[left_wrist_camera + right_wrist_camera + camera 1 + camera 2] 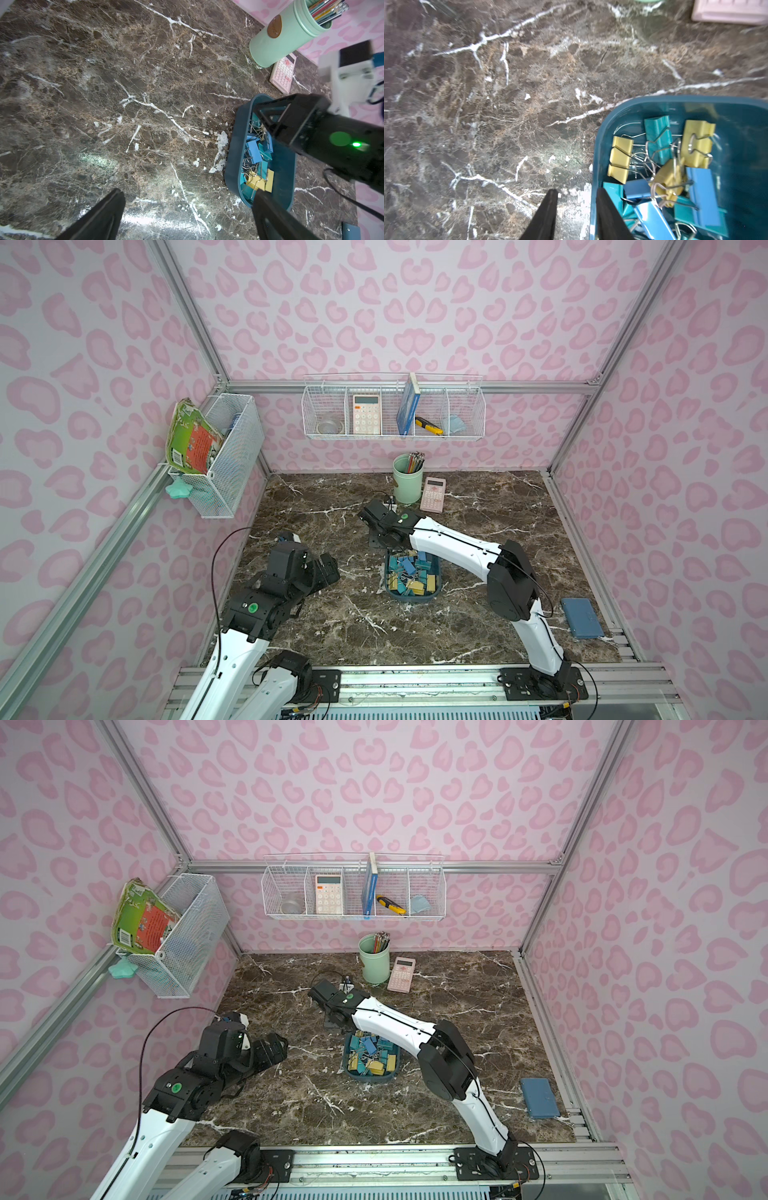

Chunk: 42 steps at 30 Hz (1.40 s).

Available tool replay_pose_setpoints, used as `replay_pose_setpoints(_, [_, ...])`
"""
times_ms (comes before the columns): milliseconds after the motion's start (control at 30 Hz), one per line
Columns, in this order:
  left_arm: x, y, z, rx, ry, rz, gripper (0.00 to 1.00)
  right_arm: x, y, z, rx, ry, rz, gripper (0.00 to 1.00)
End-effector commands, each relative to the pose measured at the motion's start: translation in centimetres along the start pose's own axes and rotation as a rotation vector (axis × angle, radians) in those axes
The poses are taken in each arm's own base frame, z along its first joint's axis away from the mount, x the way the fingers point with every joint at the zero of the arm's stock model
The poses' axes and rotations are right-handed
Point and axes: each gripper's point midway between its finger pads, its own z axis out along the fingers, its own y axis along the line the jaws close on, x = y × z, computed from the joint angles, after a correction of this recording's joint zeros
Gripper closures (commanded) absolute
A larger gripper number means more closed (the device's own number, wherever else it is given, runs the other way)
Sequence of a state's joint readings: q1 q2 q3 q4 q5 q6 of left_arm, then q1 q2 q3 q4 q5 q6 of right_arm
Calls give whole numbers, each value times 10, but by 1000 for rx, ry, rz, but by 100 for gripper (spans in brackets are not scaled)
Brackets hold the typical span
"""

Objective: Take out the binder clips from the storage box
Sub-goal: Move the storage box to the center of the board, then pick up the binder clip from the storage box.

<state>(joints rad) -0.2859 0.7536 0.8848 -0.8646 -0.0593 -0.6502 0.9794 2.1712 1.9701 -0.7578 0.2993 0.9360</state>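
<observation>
Black right gripper (577, 190), slightly parted and empty, hangs over the rim of the shallow dark-teal plastic storage box (675, 100); left gripper (189, 191) gapes empty. Tangled yellow, blue, teal metal binder clips (620, 159) inside seem light, stiff: pinch a body

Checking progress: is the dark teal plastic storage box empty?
No, the dark teal plastic storage box holds yellow, blue and teal binder clips.

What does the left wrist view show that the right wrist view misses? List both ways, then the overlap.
Left wrist only: pencils in the cup, the wide-open left pincer. Right wrist only: the right pincer's tips parted, one over the table, one over the storage box rim. Both: binder clips inside the box, the table.
</observation>
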Motion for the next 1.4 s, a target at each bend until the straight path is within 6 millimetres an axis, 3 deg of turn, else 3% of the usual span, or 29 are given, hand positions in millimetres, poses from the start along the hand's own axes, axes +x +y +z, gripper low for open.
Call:
replay_pose_setpoints(0, [-1, -14, 7, 56, 13, 18, 1, 4, -24, -15, 84, 15, -91, 64])
replay_pose_setpoints(167, [-2, -24, 19, 66, 45, 30, 2, 41, -24, -28, -31, 110, -185, 68])
replay_pose_setpoints(267, [-3, -25, 22, 59, 53, 36, 1, 66, -23, -30, -137, 170, -151, 71])
replay_pose_setpoints(533, [1, -27, 25, 57, 77, 48, 1, 100, -21, -22, -255, 242, -77, 72])
replay_pose_setpoints(700, [0, -25, 21, 52, 75, 51, 1, 103, -28, -10, -242, 259, -48, 79])
replay_pose_setpoints(767, [1, -24, 19, 52, 74, 50, 1, 109, -36, -4, -234, 278, -25, 90])
replay_pose_setpoints(933, [1, -21, 15, 47, 61, 47, 1, 108, -43, -4, -225, 278, -14, 100])
replay_pose_setpoints(1033, [1, -21, 14, 51, 56, 47, 1, 105, -46, -4, -222, 271, -26, 100])
replay_pose_setpoints(1167, [1, -21, 15, 49, 61, 47, 1, 89, -48, -13, -242, 234, -54, 100])
replay_pose_setpoints(1367, [-3, -22, 13, 45, 47, 46, 1, 60, -41, -42, -318, 152, -65, 100])
